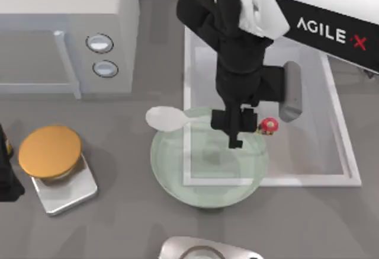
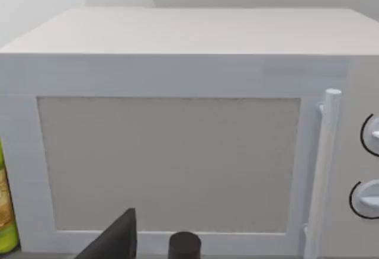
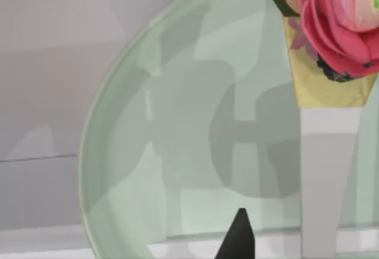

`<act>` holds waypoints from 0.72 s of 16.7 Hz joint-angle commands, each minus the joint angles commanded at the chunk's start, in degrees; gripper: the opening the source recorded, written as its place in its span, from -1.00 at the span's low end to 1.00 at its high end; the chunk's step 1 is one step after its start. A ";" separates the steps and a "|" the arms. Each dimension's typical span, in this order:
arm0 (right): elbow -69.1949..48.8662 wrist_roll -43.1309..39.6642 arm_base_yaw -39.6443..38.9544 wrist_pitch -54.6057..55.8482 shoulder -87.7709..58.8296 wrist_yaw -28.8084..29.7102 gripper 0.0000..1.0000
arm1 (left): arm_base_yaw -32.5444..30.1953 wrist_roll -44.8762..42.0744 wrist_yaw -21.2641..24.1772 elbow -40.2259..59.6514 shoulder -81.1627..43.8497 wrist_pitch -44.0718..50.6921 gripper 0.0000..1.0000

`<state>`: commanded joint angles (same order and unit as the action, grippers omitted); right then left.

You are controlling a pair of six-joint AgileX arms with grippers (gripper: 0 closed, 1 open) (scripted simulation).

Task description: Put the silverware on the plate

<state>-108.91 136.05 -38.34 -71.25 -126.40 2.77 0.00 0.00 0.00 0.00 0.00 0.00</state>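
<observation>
Grey worktop fills the top view from edge to edge. At the bottom edge, near the middle, sits the top of a shiny silver thing. To the lower left stands an orange disc on a square steel base, and the left arm rests dark at the left edge beside it.

A little higher, in the middle of the frame, lies the plate, round and pale green, and you can see through it. Part of it sits over the corner of a white flat tray that reaches to the right side.

The right claw hangs over the far part of the plate and pinches the silverware by its thin handle. The spoon's white oval bowl sticks out past the plate's upper left rim. Its red-pink knob shows just right of the claw, over the plate's upper right rim. In the right wrist view the knob looks like a pink flower above the green plate.

Farther back, at the upper left, stands a white microwave with two round dials. The left wrist view looks at its door. I cannot tell if the left claw is spread or pressed together.
</observation>
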 joint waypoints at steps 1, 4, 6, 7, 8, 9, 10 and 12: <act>0.08 -0.28 -0.24 0.85 -0.32 -0.18 -1.00 | 0.00 0.00 0.00 0.00 0.00 0.00 1.00; 0.51 -0.97 -1.21 3.54 -1.88 -0.56 -1.00 | 0.00 0.00 0.00 0.00 0.00 0.00 1.00; 0.92 -1.42 -1.96 5.27 -3.40 -0.72 -1.00 | 0.00 0.00 0.00 0.00 0.00 0.00 1.00; 1.26 -1.65 -2.31 6.05 -4.22 -0.78 -1.00 | 0.00 0.00 0.00 0.00 0.00 0.00 1.00; 1.72 -1.87 -2.62 6.71 -5.03 -0.82 -1.00 | 0.00 0.00 0.00 0.00 0.00 0.00 1.00; 2.27 -2.04 -2.85 7.19 -5.80 -0.83 -1.00 | 0.00 0.00 0.00 0.00 0.00 0.00 1.00; 2.83 -2.13 -2.99 7.47 -6.44 -0.82 -1.00 | 0.00 0.00 0.00 0.00 0.00 0.00 1.00; 3.04 -2.16 -3.03 7.55 -6.66 -0.81 -1.00 | 0.00 0.00 0.00 0.00 0.00 0.00 1.00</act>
<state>-105.87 133.89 -41.36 -63.71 -133.07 1.96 0.00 0.00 0.00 0.00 0.00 0.00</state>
